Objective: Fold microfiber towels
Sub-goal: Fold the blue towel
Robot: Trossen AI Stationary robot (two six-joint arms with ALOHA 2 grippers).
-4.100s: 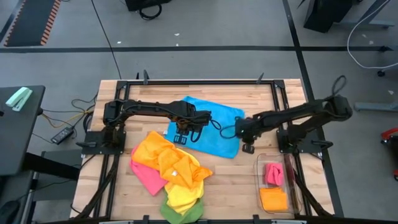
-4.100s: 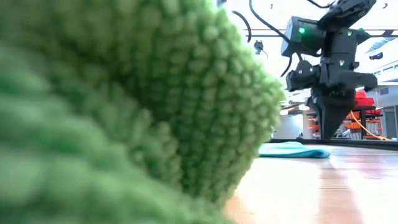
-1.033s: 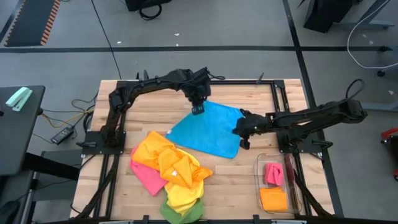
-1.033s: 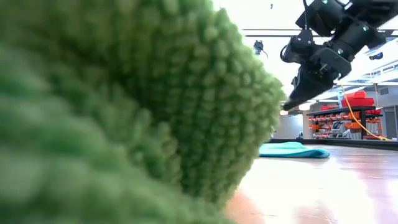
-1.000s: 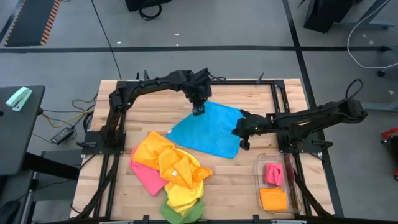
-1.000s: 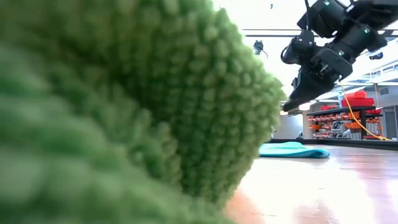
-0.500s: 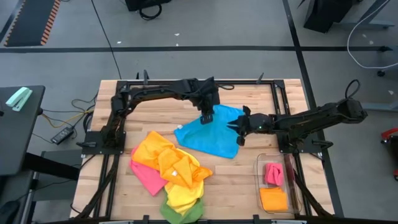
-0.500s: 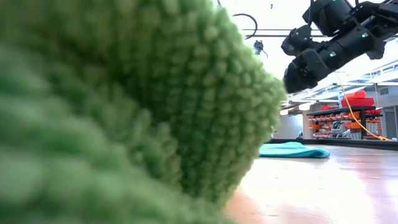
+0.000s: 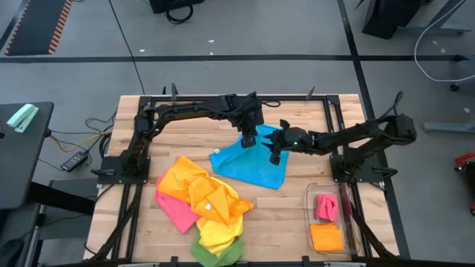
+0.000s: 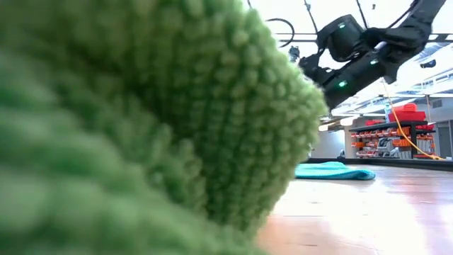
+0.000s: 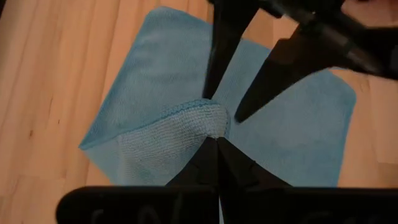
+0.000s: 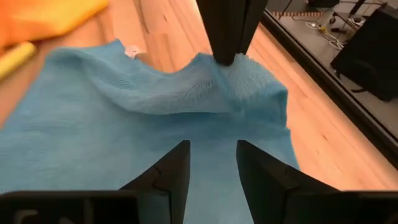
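On the pale wooden slatted table (image 9: pixel 185 144), the blue microfiber towel (image 9: pixel 256 165) lies spread near the middle toward the far edge, one corner drawn up and folded over so a paler, nubby flap lies doubled on the smooth lower layer. A loose heap of orange, yellow, pink and green microfiber towels (image 9: pixel 202 204) sits near the front edge, just apart from it. The left gripper (image 9: pixel 249 139) is pinched closed on that lifted blue corner — its fingers (image 11: pixel 217 163) meet at the fold — while the right gripper (image 9: pixel 273 152) hovers just beside it over the towel, its fingers (image 12: pixel 256 173) partly parted and holding nothing.
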